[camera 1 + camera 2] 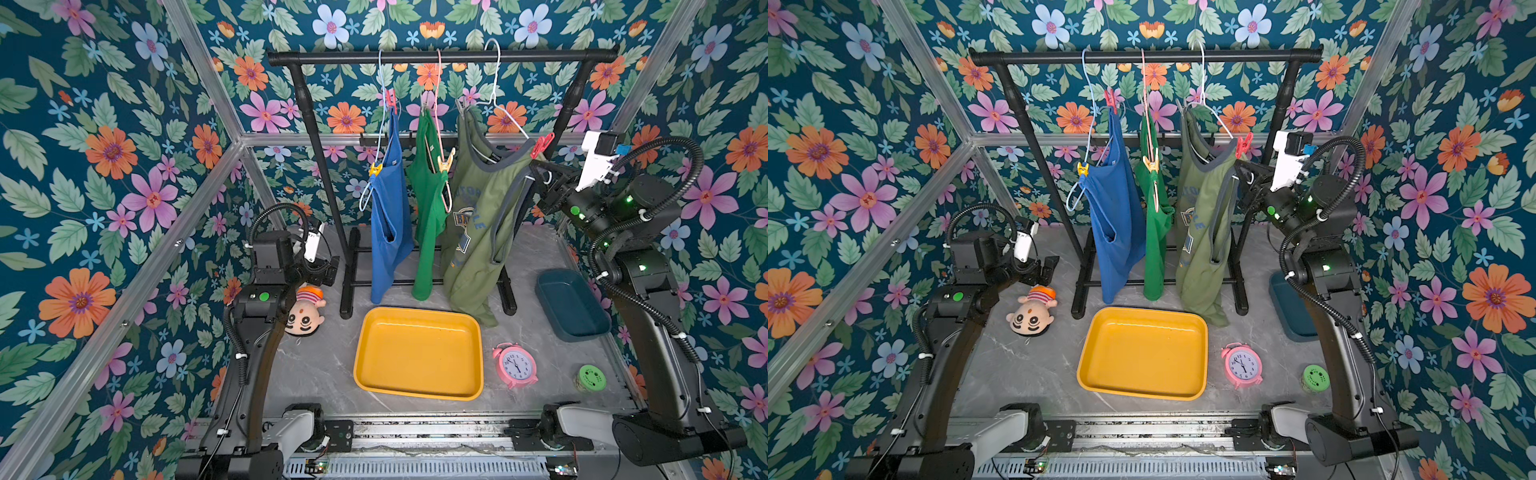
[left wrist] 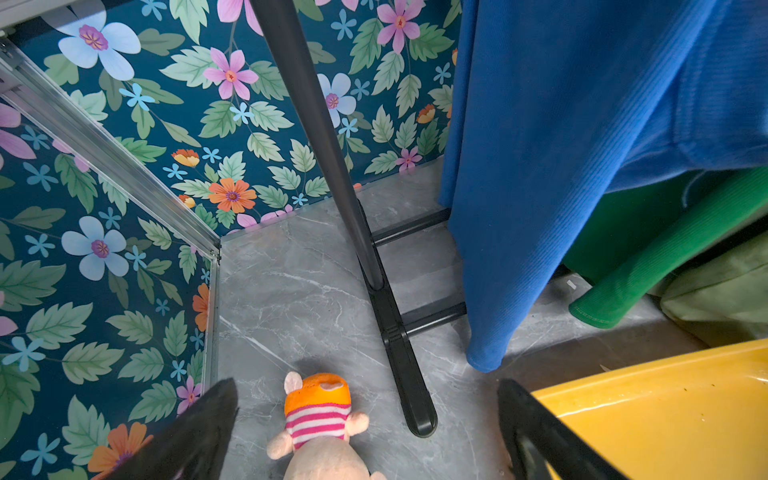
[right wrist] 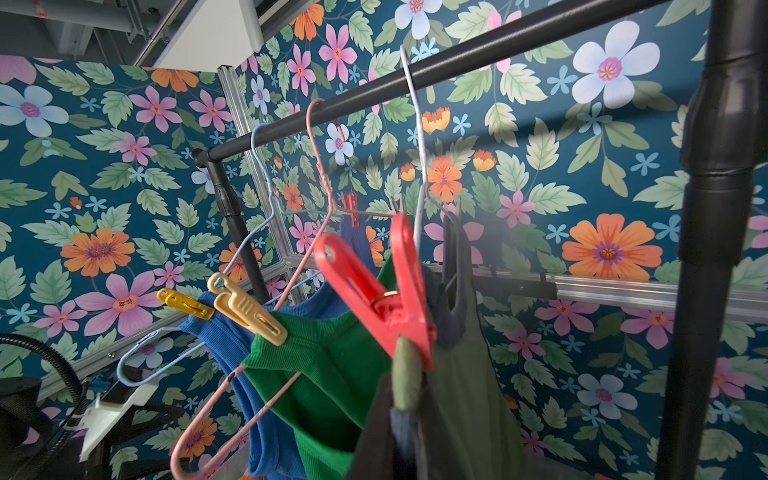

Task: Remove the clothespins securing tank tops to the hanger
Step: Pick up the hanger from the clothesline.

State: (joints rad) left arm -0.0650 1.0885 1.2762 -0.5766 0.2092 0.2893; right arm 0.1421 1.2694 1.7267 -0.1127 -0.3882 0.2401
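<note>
Rack (image 1: 440, 56) at the worktop's (image 1: 324, 365) back edge carries three tank tops (image 1: 478, 216). Left pincer (image 2: 365, 386) gapes wide. Right pincer (image 1: 538, 170) is closed just under a red clothespin (image 3: 374, 299) on the olive top's strap, plain in the right wrist view.

place: robot lab cell | evidence: aluminium frame (image 1: 208, 79), floral wall panels (image 1: 104, 124), two mounted arms (image 1: 654, 328), marble-look tabletop (image 1: 316, 365)

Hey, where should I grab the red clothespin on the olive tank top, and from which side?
Pinch the two splayed handle tails of the red clothespin, above its spring ring, coming from the right arm's side. Its jaws point down onto the olive tank top strap, so squeezing the tails should open them.
</note>
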